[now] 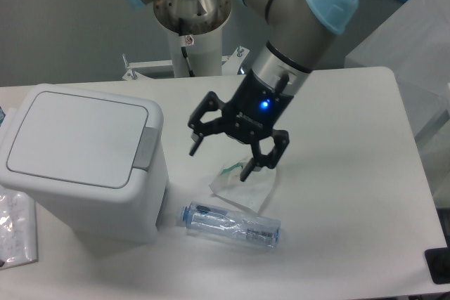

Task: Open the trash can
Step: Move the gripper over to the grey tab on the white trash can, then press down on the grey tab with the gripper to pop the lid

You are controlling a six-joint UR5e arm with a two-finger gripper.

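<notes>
Bottle front; trash can left of end effector.

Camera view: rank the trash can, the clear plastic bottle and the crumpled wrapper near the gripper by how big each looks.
1. Trash can, by far the largest.
2. Clear plastic bottle, lying on its side.
3. Crumpled wrapper, though the gripper hangs in front of it and hides part, so second and third are close and unsure.
</notes>
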